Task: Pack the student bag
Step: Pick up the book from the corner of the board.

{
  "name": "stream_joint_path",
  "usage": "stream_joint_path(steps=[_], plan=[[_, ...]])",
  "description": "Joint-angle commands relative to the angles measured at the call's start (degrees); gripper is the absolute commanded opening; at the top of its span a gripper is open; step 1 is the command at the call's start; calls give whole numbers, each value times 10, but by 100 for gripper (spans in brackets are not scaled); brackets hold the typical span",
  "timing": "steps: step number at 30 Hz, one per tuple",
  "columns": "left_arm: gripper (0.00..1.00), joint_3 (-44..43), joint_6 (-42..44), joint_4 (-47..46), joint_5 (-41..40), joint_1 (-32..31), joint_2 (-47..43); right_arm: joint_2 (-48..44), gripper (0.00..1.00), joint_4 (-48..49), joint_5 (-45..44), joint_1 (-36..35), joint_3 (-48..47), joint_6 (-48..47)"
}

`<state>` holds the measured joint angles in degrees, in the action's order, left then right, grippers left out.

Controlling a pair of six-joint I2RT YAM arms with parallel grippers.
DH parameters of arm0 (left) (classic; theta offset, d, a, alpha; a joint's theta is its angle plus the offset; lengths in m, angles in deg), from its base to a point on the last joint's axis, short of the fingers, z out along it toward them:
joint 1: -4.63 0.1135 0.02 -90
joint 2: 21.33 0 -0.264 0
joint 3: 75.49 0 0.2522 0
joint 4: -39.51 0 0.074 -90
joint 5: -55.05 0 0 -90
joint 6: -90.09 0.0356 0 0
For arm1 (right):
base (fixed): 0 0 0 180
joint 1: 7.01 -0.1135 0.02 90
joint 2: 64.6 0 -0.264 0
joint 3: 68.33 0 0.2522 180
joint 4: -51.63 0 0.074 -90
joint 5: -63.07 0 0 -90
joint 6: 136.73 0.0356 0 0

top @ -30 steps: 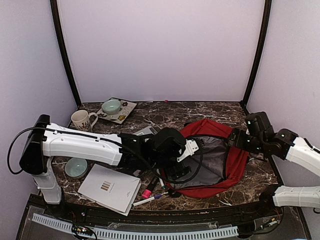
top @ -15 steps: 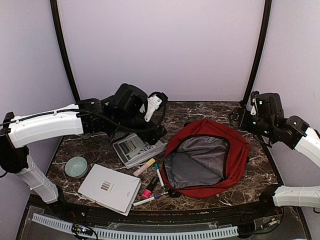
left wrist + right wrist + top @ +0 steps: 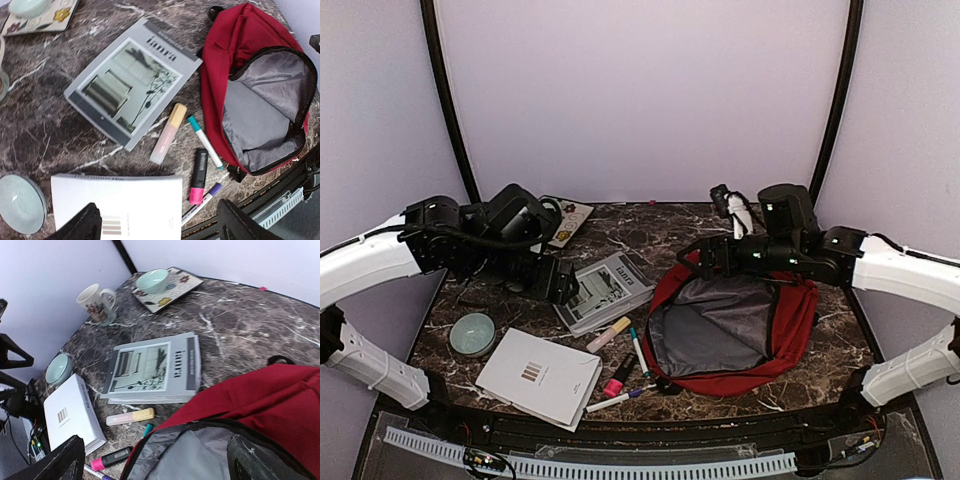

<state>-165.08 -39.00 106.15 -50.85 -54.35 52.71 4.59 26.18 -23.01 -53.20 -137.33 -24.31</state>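
On the right half of the bench the student bag (image 3: 798,318) lies flat, its mouth gaping and the grey lining bare. A second ago your left arm lay across it. Now it has drawn back left, left fingers (image 3: 85,227) spread and empty, while the right fingers (image 3: 62,462), also spread, have swung in over the bag's rear. Packing looks unstarted. The grey magazine (image 3: 132,85) title reads something like "laura", and the white book (image 3: 125,205) shows only a striped mark.

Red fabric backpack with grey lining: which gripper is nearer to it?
Right. The right gripper is above the red fabric backpack's far-left rim; the left gripper is off to its left, beside the grey magazine.
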Motion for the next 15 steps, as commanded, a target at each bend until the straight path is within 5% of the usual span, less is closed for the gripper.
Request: stream_joint_path(steps=[1,8,15], plan=[[82,64,-151,83,29,30,-38,95,100,86,77,-38,-51,-41],[81,138,-192,111,69,50,-73,280,96,-31,163,-110,-210,-145],[80,166,-198,101,72,64,-119,399,89,-81,188,-143,-289,-146]])
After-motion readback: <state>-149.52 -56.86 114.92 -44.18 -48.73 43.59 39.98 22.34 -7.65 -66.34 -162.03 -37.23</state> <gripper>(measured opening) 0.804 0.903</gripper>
